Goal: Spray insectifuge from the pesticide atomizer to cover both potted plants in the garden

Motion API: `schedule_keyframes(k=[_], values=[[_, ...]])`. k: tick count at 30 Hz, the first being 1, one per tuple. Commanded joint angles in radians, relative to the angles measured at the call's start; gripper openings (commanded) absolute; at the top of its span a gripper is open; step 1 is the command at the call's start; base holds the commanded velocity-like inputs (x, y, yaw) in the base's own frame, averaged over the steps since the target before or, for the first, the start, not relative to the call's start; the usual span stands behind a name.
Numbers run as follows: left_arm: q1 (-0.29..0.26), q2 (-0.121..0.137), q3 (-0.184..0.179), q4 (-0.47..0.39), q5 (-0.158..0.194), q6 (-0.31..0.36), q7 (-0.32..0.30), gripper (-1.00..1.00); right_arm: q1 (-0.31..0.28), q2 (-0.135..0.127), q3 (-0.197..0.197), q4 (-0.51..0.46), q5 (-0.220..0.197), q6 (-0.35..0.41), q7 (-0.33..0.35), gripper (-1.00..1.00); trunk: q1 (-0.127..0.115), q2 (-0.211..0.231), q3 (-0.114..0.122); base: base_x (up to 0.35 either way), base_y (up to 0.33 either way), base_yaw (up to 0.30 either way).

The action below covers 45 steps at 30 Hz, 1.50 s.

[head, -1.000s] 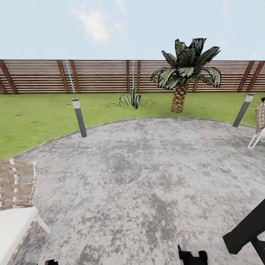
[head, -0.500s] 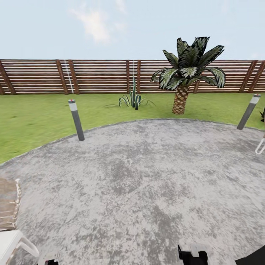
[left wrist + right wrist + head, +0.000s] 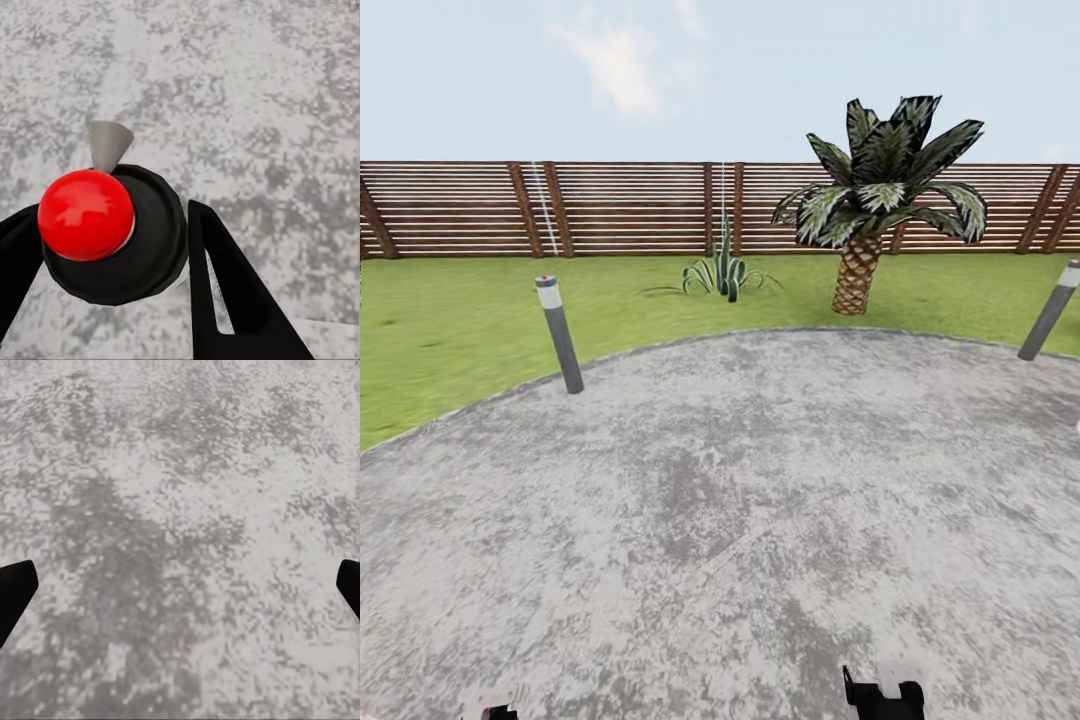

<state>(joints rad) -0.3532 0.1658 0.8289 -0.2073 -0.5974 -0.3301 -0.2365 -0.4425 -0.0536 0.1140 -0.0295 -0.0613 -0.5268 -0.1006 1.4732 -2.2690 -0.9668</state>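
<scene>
pesticide atomizer (image 3: pixel 112 232) gripped in the left tool (image 3: pixel 112 255); right tool (image 3: pixel 180 592) spread open; two bollards (image 3: pixel 559 334) ahead.

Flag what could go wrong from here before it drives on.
1. The black spray bottle with red cap sits in the left gripper, grey nozzle aimed at the grey stone patio: triggering now would likely waste spray.
2. The big palm and striped agave ahead could be mistaken for targets.
3. The grey bollard post at the patio edge is a collision risk.
</scene>
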Motion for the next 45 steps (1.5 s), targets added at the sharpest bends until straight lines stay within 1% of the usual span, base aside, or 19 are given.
schedule_keyframes(k=[1, 16, 36, 45], values=[[-0.001, 0.000, 0.009, 0.000, -0.005, -0.003, -0.006, -1.00, -0.001, 0.000, 0.009, 0.001, -0.006, -0.002, -0.004, 1.00, 0.000, 0.000, -0.001, 0.339, 0.000, 0.091], [-0.001, 0.000, 0.009, -0.001, -0.005, -0.003, -0.006, -1.00, 0.000, 0.000, 0.009, 0.002, -0.006, -0.002, -0.004, 1.00, 0.000, 0.000, -0.001, 0.338, 0.000, 0.235], [-0.001, 0.000, 0.009, -0.001, -0.005, -0.003, -0.006, -1.00, 0.001, 0.001, 0.009, 0.002, -0.006, -0.002, -0.004, 1.00, 0.000, 0.000, -0.001, 0.338, 0.000, 0.014], [-0.001, 0.000, 0.009, -0.001, -0.004, -0.003, -0.005, -1.00, 0.001, 0.001, 0.009, 0.002, -0.006, -0.002, -0.004, 1.00, 0.000, 0.000, -0.001, 0.338, 0.000, 0.220]])
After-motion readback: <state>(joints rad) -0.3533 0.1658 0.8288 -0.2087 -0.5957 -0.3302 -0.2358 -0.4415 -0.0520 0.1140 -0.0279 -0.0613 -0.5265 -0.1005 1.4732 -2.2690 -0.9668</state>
